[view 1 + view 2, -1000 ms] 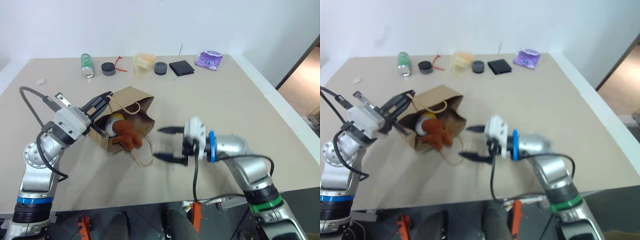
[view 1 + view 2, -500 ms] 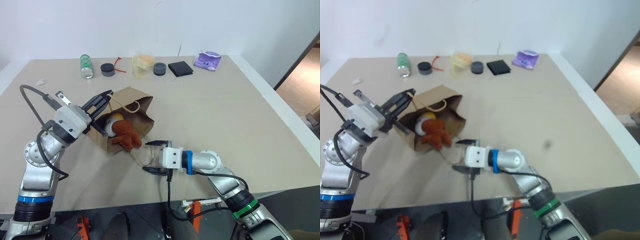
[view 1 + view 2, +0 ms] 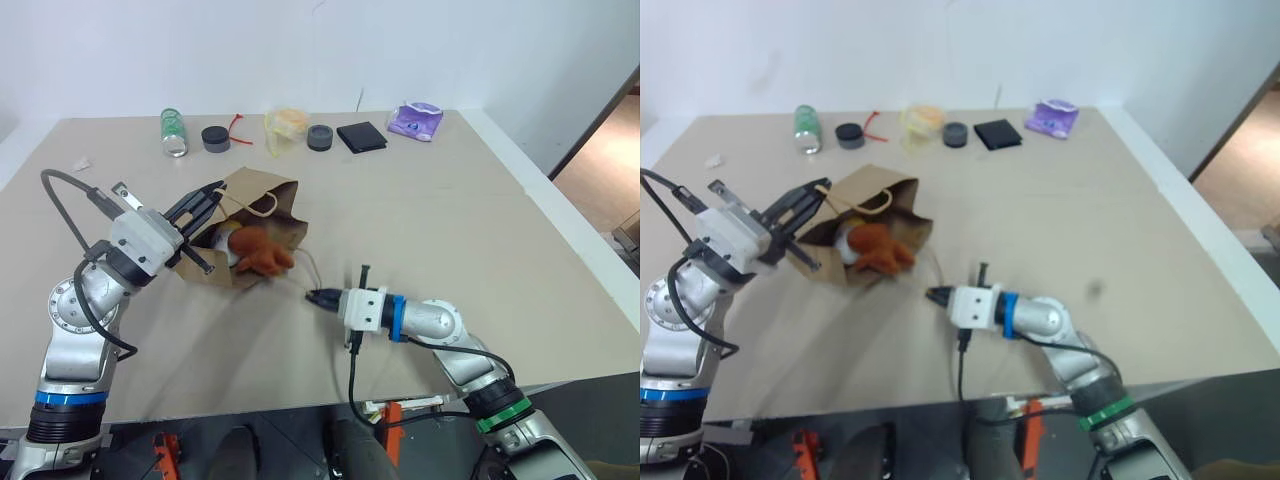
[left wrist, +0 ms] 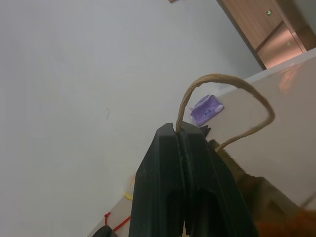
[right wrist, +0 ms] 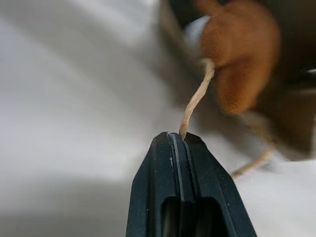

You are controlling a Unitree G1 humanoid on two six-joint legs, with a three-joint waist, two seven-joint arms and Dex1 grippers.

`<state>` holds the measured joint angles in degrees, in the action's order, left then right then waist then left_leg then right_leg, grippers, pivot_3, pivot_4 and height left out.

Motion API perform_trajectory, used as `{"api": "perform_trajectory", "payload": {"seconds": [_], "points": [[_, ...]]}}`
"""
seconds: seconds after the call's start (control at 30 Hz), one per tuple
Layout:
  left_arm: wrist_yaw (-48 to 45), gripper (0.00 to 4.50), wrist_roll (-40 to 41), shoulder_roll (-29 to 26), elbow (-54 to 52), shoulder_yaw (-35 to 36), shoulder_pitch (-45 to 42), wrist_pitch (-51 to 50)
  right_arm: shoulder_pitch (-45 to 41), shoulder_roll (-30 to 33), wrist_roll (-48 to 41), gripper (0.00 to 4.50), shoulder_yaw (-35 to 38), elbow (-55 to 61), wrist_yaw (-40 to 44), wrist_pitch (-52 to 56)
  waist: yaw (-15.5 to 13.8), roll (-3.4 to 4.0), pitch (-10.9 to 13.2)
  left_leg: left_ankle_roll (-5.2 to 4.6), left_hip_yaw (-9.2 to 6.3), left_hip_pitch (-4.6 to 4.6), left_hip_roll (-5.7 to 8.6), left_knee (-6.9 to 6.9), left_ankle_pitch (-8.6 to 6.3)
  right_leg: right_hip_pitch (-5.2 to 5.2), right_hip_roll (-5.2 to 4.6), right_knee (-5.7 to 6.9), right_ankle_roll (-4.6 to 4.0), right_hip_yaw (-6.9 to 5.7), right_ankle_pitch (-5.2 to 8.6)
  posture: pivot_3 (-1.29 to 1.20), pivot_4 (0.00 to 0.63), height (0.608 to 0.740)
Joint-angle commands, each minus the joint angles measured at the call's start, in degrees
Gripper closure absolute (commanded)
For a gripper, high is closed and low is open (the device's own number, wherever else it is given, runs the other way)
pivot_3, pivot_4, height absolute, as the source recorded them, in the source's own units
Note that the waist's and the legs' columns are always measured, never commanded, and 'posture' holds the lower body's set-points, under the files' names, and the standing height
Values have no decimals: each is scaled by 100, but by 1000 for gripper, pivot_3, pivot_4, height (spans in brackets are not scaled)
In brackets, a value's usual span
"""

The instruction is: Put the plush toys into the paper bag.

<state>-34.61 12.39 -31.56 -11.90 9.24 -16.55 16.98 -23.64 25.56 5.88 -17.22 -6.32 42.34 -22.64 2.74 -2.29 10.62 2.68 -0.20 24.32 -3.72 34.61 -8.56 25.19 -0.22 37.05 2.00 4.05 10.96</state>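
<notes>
— Lying on its side, the plain brown kraft paper bag sits a little toward nine o'clock of the surface's middle, mouth facing five o'clock. What's inside it?

— A brown fuzzy bear-like plush toy fills the mouth, partly spilling out, and the yellow egg-shaped chick plush toy is tucked behind it, mostly hidden.

— And the hands?

— The left hand, at the bag's nine o'clock side, has its black fingers pressed together on one tan twisted-paper loop handle. The right hand, at five o'clock from the bag, is clamped on the other loop handle, whose cord runs taut back to the bag's mouth.

— Anything else on the tan surface?

— Along the twelve o'clock edge: a green-banded clear bottle, two dark round discs, a clear bag with yellow-orange contents, a flat black wallet-like square and a purple packet.
</notes>
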Motion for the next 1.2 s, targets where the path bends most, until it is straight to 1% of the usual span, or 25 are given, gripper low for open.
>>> {"api": "perform_trajectory", "payload": {"seconds": [0.03, 0.13, 0.27, 0.53, 0.63, 0.7, 0.73, 0.77, 0.8, 0.87, 0.9, 0.97, 1.0, 1.03, 1.13, 1.17, 1.2], "points": [[291, 4500, 260, 28, -50, 364, -251, -180, -498, 30, 120, 4464, 576, -79, -656, -799, 3, -1, 1, 0, 0, 0, 0, 1, 0, 0, 0, 0, 1, 0, -1, 0, 150, 740], [492, 4500, 359, 73, -104, 489, -389, -379, -927, -69, 234, 4464, 822, -176, -1118, -1168, 3, -1, 1, 0, 0, 0, 0, 2, 0, -1, 0, 0, 2, 0, -2, 0, 150, 740], [657, 4500, 405, 108, -166, 586, -371, -582, -1242, -244, 221, 4464, 845, -77, -1382, -1340, 1, -1, 1, 0, 0, -1, 0, -3, 0, -3, 1, 0, 2, 2, 0, 0, 150, 740], [759, 4500, 314, 124, -290, 610, 88, -615, -1233, -200, 98, 4464, 459, 8, -929, -1418, 0, -2, 1, 4, 1, 1, 2, -8, -3, -2, -1, 0, 6, 8, 8, 0, 150, 740], [887, 4500, 216, 150, -330, 623, 225, -677, -1222, -105, 195, 4464, 393, -4, -856, -1559, 0, -2, 0, 4, 1, 0, 2, -6, -3, -2, -1, 0, 6, 8, 6, 0, 150, 740], [965, 4500, 171, 159, -363, 633, 308, -747, -1233, -110, 121, 3806, 427, -26, -854, -1583, 0, -2, 0, 4, 1, -1, 2, -4, -3, -4, -1, 0, 7, 8, 5, 0, 150, 740], [1009, 3887, 161, 167, -387, 642, 353, -789, -1242, -112, 76, 3353, 434, -38, -847, -1601, 1, -2, 0, 4, 1, -1, 2, -4, -3, -4, -1, 0, 6, 8, 5, 0, 150, 740], [1041, 3585, 151, 174, -407, 646, 385, -799, -1251, -117, 53, 2937, 452, -39, -866, -1629, 2, -1, 1, 4, 1, -2, 2, -4, -3, -4, -1, 0, 6, 8, 4, 0, 150, 740], [1060, 3017, 159, 180, -440, 654, 431, -821, -1271, -146, -36, 2325, 486, -9, -879, -1598, 2, -2, 0, 4, 1, -2, 1, -4, -3, -3, 0, 0, 5, 8, 4, 0, 150, 740], [1092, 2145, 203, 192, -507, 676, 499, -885, -1318, -192, -189, 1445, 546, 59, -901, -1555, 1, -2, 0, 4, 1, -2, 1, -5, -3, -3, 0, 0, 5, 8, 4, 0, 150, 740], [1125, 1628, 257, 209, -574, 708, 540, -953, -1347, -219, -332, 897, 578, 119, -886, -1500, 0, -2, 1, 4, 1, -2, 1, -5, -3, -3, 0, 0, 5, 8, 4, 0, 150, 740], [1183, 673, 366, 235, -691, 753, 591, -1089, -1379, -264, -581, 0, 630, 220, -862, -1380, 3, -1, 1, 4, 1, -1, 1, -5, -3, -3, -1, 0, 5, 9, 4, 0, 150, 740], [1220, 123, 447, 250, -800, 786, 634, -1206, -1387, -304, -801, 0, 688, 324, -863, -1214, 3, -2, 1, 4, 1, -1, 1, -4, -3, -3, 0, 0, 5, 9, 4, 0, 150, 740], [1279, 47, 584, 273, -955, 839, 704, -1395, -1410, -324, -976, 0, 757, 440, -881, -1085, 2, -2, 1, 4, 1, -1, 1, -5, -3, -3, 0, 0, 5, 9, 4, 0, 150, 740], [1534, 47, 984, 348, -1477, 1102, 942, -1963, -1358, -355, -1424, 0, 894, 738, -841, -583, 2, -2, 0, 4, 1, -1, 1, -5, -3, -3, 0, 1, 6, 9, 4, 0, 150, 740], [1669, 47, 1139, 389, -1654, 1217, 1011, -2165, -1288, -361, -1581, 0, 917, 812, -810, -308, 1, -3, 0, 4, 1, -1, 1, -5, -3, -5, -1, 1, 6, 9, 4, 0, 150, 740], [1830, 47, 1367, 445, -1845, 1342, 1093, -2403, -1220, -404, -1876, 0, 989, 858, -857, 260, 2, -3, 0, 4, 1, -1, 0, -4, -3, -4, -1, 1, 6, 9, 4, 0, 150, 740]]}}
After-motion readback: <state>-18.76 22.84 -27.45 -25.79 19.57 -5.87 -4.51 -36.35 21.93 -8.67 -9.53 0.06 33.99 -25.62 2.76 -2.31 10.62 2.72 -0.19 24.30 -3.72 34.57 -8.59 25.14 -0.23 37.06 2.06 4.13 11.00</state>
